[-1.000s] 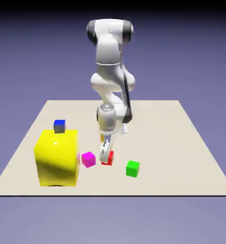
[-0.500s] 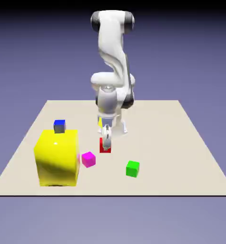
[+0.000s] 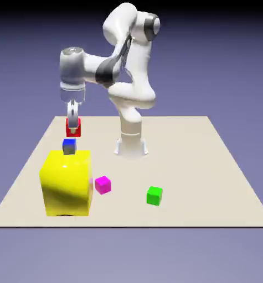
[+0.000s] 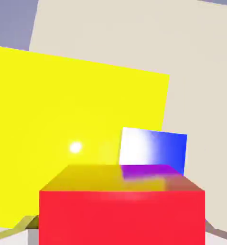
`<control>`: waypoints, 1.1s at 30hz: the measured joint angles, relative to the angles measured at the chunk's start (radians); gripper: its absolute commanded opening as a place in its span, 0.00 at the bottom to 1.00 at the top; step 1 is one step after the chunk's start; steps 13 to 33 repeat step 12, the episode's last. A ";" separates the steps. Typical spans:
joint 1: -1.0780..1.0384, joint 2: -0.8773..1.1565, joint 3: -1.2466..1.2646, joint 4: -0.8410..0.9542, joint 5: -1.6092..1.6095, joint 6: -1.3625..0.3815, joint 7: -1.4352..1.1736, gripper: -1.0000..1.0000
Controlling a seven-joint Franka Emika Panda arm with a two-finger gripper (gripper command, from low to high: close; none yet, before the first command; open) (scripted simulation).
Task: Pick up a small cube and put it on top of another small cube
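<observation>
small plain red cube: clamped in the gripper, held in the air just above the blue cube, not touching it
gripper: pointing down, clenched on the red cube
small plain blue cube: sits on the big yellow block
small magenta cube: on the beige table, right of the yellow block
small green cube: further right, alone

The red cube hides the end effector's fingertips in the hand view.
</observation>
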 measured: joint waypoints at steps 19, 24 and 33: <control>0.000 0.009 0.000 -0.013 -0.002 0.021 0.001 1.00; 0.000 0.009 0.000 -0.013 -0.002 0.021 0.001 1.00; 0.000 0.009 0.000 -0.013 -0.002 0.021 0.001 1.00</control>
